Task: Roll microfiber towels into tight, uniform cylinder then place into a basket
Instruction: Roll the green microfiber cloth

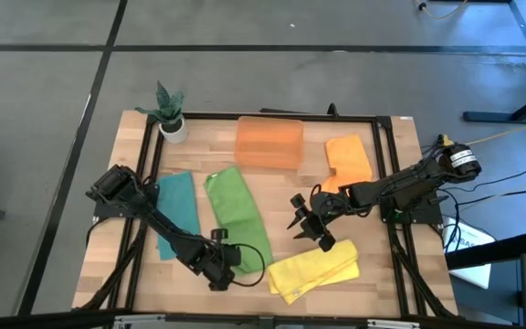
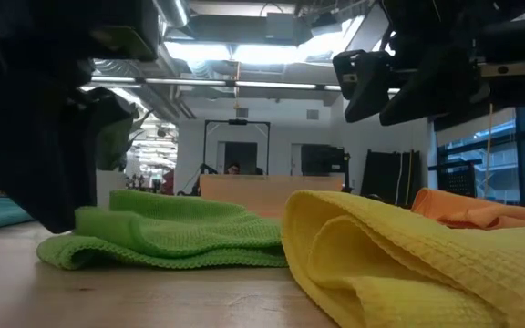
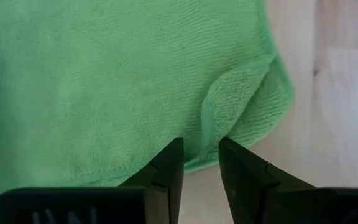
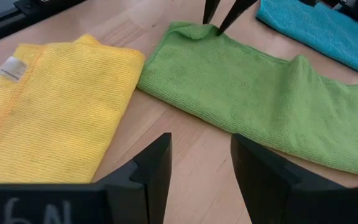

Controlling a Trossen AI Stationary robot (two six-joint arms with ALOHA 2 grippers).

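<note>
a: green microfibre, the long green towel (image 1: 237,216) lying flat on the wooden table (image 1: 400,274), unrolled. the left gripper (image 1: 227,270) sits at its near corner, fingers apart with a narrow gap between them, tips just at the hem where a small flap has folded over. nothing is pinched.

b: and the other arm?

a: the right gripper (image 1: 310,222) hangs above the table between the green towel and the yellow towel (image 1: 314,270), jaws spread and empty, looking down across both.

b: where's everything else?

a: the teal towel (image 1: 175,212) lies beside the green one on the left arm's side, an orange towel (image 1: 349,161) sits under the right arm, and the basket (image 1: 269,143) stands at the far edge, beside a small potted plant (image 1: 171,113). i can't see anything rolled in it yet.

b: what worries you?

a: my guess is the roll is only starting. if the left gripper closes with the tips this near the hem, it may catch only the folded flap, or skid off the cloth onto wood. a one-corner start would also roll skewed, giving a cone and not a tight cylinder (soft cloth slackens the moment it's released). the yellow towel lies close by, so dragging the green one could ruck it.
</note>
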